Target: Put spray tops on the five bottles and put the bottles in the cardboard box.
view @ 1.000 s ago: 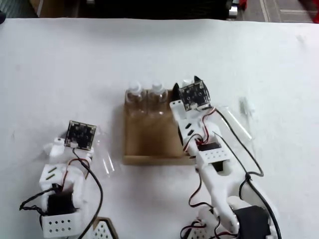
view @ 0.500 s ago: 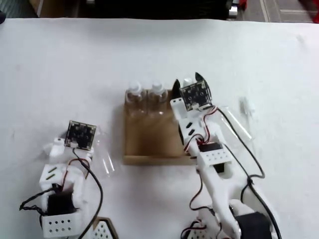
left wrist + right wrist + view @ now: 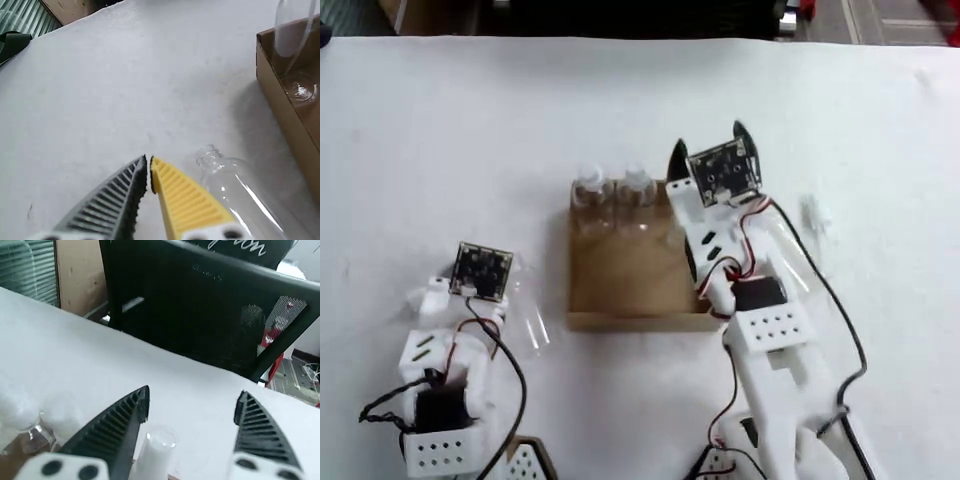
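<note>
The cardboard box (image 3: 582,305) lies mid-table. Two clear bottles with white spray tops (image 3: 588,188) (image 3: 637,186) stand along its far wall. My right gripper (image 3: 709,143) hangs open above the box's far right corner. In the right wrist view its gripper (image 3: 192,407) straddles, without touching, a third bottle's white spray top (image 3: 157,446). My left gripper (image 3: 148,167) is shut and holds nothing, low over the cloth left of the box. Beside it lies a capless clear bottle (image 3: 235,186), also seen from above (image 3: 527,318).
Another clear bottle (image 3: 792,250) lies on the cloth right of the box, with a loose spray top (image 3: 812,213) beyond it. A small white part (image 3: 435,290) sits by the left arm. A black chair (image 3: 210,310) stands past the table's far edge.
My right gripper has spread its fingers wider and lifted away from the third bottle's top, toward the far side. The left arm has not moved.
</note>
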You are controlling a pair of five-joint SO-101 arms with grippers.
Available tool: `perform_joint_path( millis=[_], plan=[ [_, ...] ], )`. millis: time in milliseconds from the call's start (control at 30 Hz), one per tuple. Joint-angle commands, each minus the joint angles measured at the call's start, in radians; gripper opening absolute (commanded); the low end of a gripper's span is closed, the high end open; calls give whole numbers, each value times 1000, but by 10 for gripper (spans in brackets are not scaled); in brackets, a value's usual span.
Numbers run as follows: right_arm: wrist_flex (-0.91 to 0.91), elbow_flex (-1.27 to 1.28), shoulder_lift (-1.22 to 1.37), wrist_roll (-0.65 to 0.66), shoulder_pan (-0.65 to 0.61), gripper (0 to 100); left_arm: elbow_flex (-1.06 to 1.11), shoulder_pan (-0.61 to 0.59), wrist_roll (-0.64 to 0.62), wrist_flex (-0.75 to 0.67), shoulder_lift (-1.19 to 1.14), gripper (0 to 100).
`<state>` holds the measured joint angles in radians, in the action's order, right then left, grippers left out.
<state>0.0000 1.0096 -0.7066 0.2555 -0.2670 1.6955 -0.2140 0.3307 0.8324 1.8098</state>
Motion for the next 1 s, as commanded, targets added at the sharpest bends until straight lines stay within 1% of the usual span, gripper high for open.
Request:
perform_joint_path(
  millis=[0,167,367,433,533,567,667,767,867,967],
  plan=[
    [97,-106,-137,5,-10,250,-3,8,12,-17,10,24],
    [352,-210,-389,3,-10,237,-3,8,12,-18,10,24],
    [645,-216,-648,5,1,207,-3,8,12,-18,10,24],
    [743,-216,-711,5,1,163,-3,7,12,-20,10,24],
    [871,-210,-786,5,1,50,-3,-10,12,-21,10,24],
    [898,-196,-811,5,1,14,-3,-19,11,-23,10,24],
    [954,-130,-894,5,21,38,-3,-36,8,-25,10,24],
    [960,-57,-998,5,104,14,-3,-36,8,-23,10,24],
    [963,38,-1101,5,193,17,-3,-36,8,-23,10,24],
    [957,127,-1090,5,226,17,-3,-36,9,-23,10,24]
  ],
)
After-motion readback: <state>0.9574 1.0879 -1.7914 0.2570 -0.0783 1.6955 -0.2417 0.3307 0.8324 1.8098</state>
